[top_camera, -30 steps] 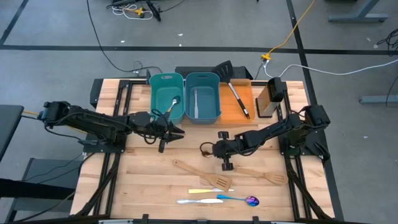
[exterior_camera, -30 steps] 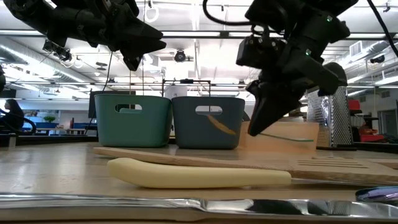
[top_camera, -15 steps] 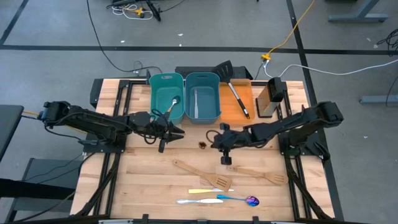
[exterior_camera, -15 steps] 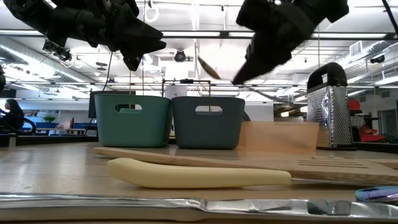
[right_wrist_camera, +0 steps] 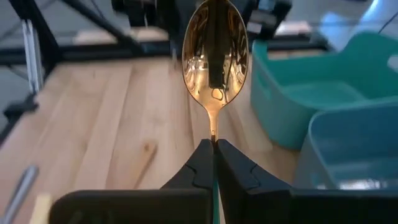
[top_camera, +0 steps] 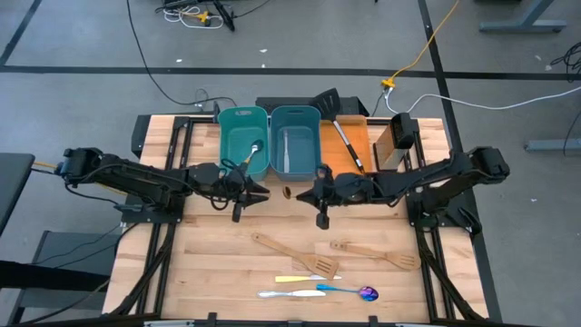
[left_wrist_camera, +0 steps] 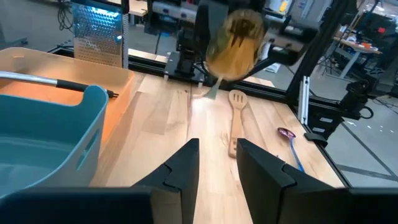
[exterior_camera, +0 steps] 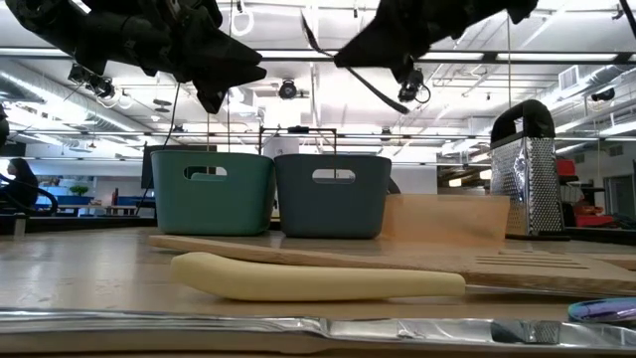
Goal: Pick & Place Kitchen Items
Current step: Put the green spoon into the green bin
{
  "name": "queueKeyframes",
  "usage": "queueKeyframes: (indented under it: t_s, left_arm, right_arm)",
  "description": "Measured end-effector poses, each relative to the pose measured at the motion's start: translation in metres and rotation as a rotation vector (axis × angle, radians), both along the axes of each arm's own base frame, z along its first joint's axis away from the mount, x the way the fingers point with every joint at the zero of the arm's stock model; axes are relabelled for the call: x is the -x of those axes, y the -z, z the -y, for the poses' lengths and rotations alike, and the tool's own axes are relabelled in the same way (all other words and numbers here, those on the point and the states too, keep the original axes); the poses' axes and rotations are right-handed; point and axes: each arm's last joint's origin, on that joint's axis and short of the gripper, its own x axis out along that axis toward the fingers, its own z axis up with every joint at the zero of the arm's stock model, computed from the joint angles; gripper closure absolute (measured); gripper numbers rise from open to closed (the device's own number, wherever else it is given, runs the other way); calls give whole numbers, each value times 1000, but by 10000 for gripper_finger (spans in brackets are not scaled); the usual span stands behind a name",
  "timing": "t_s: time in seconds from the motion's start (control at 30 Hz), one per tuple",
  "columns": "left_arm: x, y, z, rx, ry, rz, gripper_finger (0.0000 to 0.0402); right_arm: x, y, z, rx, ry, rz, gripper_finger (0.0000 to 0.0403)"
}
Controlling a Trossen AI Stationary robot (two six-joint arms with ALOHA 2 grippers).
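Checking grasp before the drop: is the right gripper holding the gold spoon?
Yes, the right gripper is shut on the gold spoon's handle, bowl sticking out ahead.

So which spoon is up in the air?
The gold spoon. The right claw is shut on its handle above the table, while the blue-handled purple spoon lies flat on the wood.

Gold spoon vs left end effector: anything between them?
Nothing. In the high view, only bare table separates the gold spoon, held by the right end effector, from the left end effector.
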Motion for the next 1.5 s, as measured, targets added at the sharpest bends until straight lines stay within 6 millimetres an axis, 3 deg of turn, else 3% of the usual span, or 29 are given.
queueKeyframes:
  t_s: [0.5,0.77,1.13,1.5]
  left_arm:
    - [-1,-8,0,-50,-6,90,287]
    - [-1,-16,-3,-60,-109,169,287]
    - [-4,-22,-3,-68,-89,265,287]
    - [-21,-9,-2,-67,-81,317,287]
  right_arm:
    - [-9,-26,10,-13,15,275,392]
    - [-10,-36,13,-5,17,380,392]
    - [-10,-39,13,8,10,411,392]
    - [-10,-39,15,10,13,410,392]
